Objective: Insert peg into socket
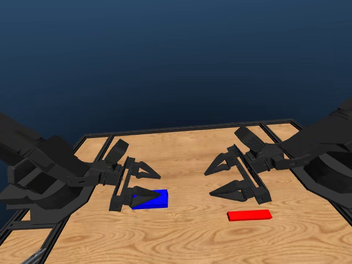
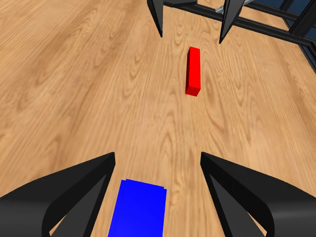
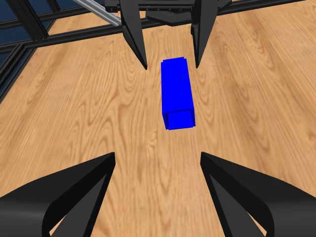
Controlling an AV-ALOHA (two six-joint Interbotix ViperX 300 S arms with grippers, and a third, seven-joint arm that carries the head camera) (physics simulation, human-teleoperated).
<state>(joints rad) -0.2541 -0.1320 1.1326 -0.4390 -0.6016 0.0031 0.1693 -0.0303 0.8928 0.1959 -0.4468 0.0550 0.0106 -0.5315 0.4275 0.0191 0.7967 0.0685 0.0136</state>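
Nearest the head camera, the red peg [image 1: 249, 215] lies flat on the wooden counter [image 1: 187, 236], toward the robot's right, free of any contact. Just beyond it and higher, the right gripper [image 1: 217, 181] hangs above the counter with its jaws spread wide and nothing between them; the peg sits below and slightly nearer than those jaws.

On the robot's left, the blue socket [image 1: 150, 199] rests flat on the counter, well apart from the peg. The left gripper [image 1: 154, 184] is positioned at the socket's left end, jaws wide; in the left wrist view the socket [image 2: 137, 210] lies between the two jaws, not clamped by either. Whether the jaws touch the counter cannot be determined.

The right wrist view shows the socket's [image 3: 177, 94] open square end facing the right arm. Farther back, a black frame [image 1: 187, 127] borders the counter's far edge.
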